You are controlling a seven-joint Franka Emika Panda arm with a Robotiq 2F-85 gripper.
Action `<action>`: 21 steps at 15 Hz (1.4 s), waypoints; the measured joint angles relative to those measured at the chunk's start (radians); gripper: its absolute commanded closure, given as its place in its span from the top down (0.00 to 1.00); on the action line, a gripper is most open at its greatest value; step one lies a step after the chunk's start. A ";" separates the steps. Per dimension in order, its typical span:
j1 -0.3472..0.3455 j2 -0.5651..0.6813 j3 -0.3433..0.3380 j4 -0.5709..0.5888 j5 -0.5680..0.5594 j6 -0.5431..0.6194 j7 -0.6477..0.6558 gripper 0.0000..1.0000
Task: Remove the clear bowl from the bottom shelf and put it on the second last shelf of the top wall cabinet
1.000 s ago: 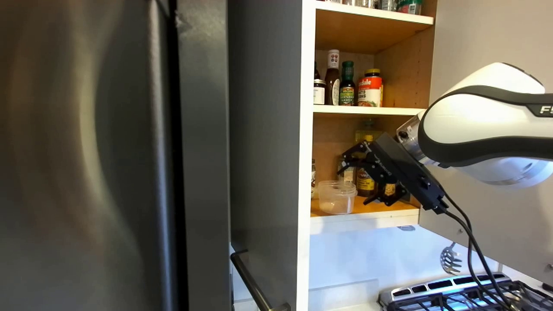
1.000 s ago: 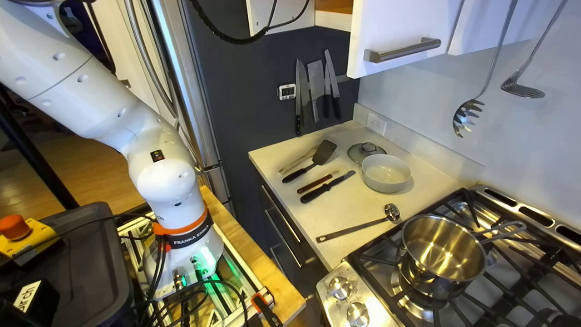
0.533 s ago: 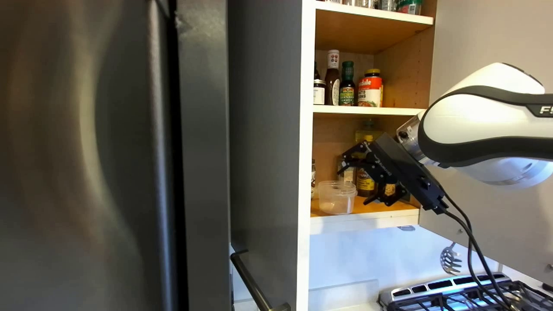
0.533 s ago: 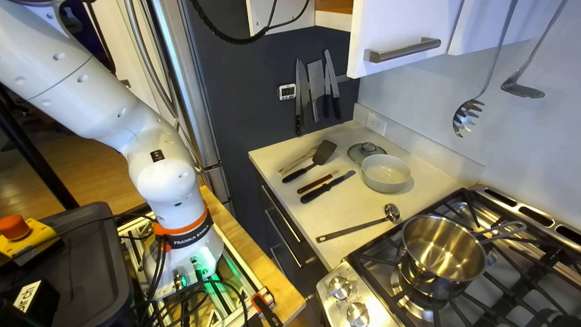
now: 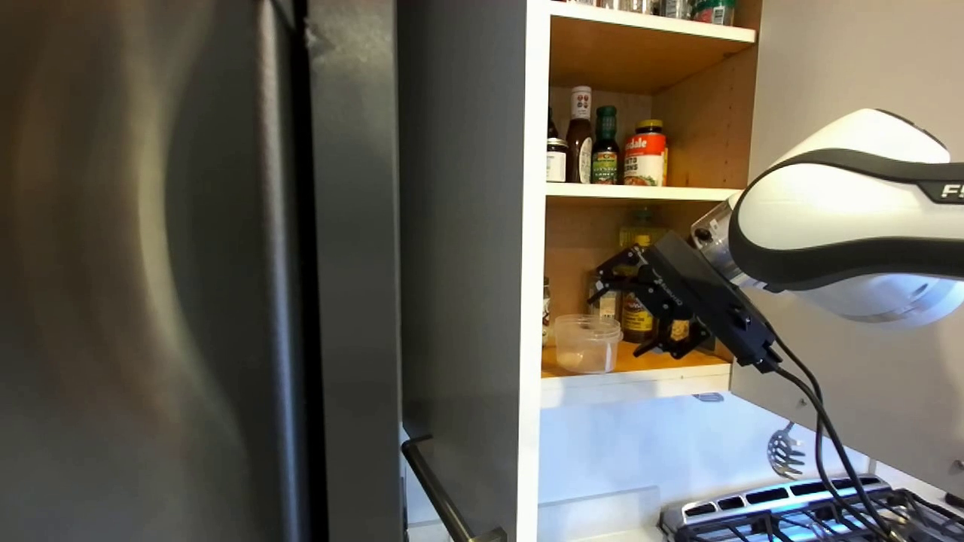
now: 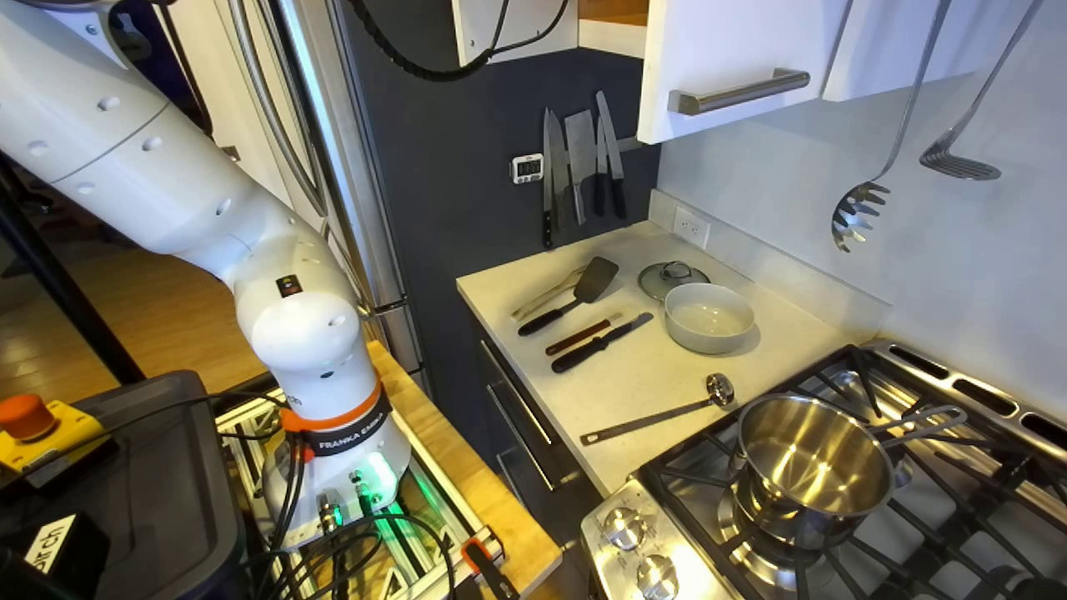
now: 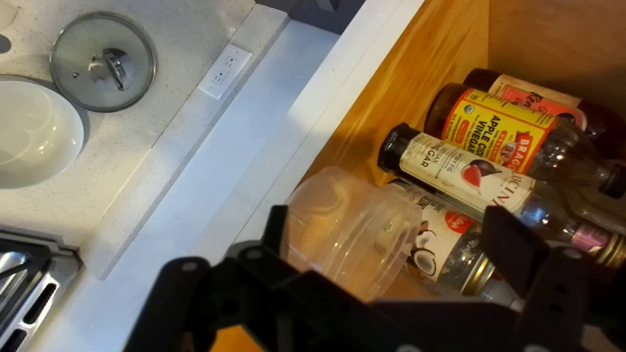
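Observation:
The clear bowl (image 5: 584, 346) stands upright near the front edge of the cabinet's bottom shelf (image 5: 640, 370) in an exterior view. In the wrist view the same clear bowl (image 7: 337, 220) shows between the finger lines, partly covered by the near finger linkage. My gripper (image 5: 616, 326) is open, tilted down toward the shelf, beside the bowl's upper right; it also shows open in the wrist view (image 7: 389, 220). Nothing is held between its fingers. Contact with the bowl cannot be made out. The shelf above (image 5: 640, 193) holds several bottles and a red-labelled container (image 5: 645, 156).
Vinegar bottles (image 7: 499, 129) and a coconut-labelled jar (image 7: 437, 234) stand behind the bowl. The open cabinet door (image 5: 821, 68) is at the right, behind the arm. A counter with a white bowl (image 6: 708, 318), utensils and a stove with a pot (image 6: 815, 454) lies below.

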State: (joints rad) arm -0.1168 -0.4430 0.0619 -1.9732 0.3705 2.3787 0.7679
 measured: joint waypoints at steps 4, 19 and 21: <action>0.000 0.000 0.000 0.000 0.000 0.000 0.000 1.00; -0.018 0.066 -0.003 0.049 -0.125 0.000 0.004 1.00; -0.019 0.095 -0.003 0.075 -0.162 0.000 0.005 1.00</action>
State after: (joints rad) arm -0.1353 -0.3479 0.0592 -1.8982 0.2088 2.3787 0.7724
